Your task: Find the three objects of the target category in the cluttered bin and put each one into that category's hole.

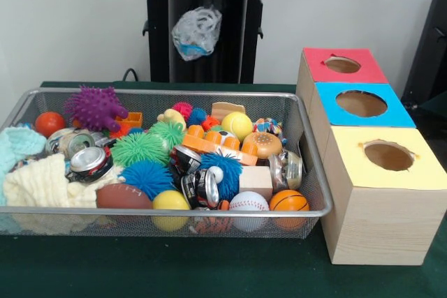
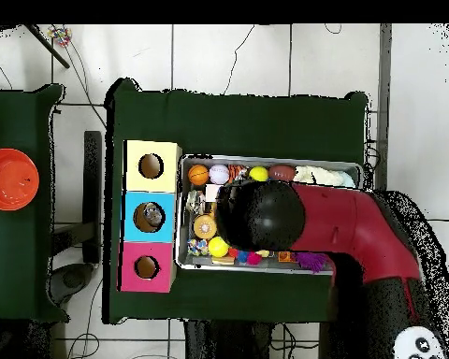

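Green-clothed table (image 1: 230,273), cluttered bin (image 1: 174,93) lengthwise beside three boxes (image 1: 377,193); tool (image 1: 196,33) gripping a clear plastic item.

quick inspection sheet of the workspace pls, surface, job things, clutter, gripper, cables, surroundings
surface: green-covered table, bare in front of the basket.
job's things: wire-mesh basket heaped with items; beside it three wooden boxes with holes, red-topped box, blue-topped box, yellow-topped box.
clutter: baseball, mini basketball, football, spiky balls, crushed cans, cloths.
gripper: holding a clear plastic item; red arm hangs over the basket in the overhead view.
cables: wires on the tiled floor.
surroundings: orange bowl on a side table.
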`<state>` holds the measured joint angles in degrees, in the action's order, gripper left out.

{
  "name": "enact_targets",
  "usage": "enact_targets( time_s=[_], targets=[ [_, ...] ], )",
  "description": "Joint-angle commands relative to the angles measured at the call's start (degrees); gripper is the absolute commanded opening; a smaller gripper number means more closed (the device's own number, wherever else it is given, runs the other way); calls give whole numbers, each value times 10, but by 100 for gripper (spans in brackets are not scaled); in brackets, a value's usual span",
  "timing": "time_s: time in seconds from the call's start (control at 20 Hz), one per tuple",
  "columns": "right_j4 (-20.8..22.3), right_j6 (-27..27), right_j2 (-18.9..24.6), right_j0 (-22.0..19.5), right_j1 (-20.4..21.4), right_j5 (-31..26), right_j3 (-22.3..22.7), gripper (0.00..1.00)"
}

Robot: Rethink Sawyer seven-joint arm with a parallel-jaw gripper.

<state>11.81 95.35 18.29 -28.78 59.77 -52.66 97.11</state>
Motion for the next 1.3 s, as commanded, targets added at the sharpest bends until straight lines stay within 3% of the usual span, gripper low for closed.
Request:
enact_targets(
  time_s=[0.05,0.2,0.5,0.85,1.3],
  targets=[
    [-2,149,-27,31,-11,-159,-147,0],
    [-10,143,-17,43,-39,-200,-207,0],
    [-11,162,-27,73,-63,-229,-256,0],
    [-40,131,-40,82,-33,-200,-210,0],
    [-1,95,-65,66,-66,-154,-227,0]
  ],
)
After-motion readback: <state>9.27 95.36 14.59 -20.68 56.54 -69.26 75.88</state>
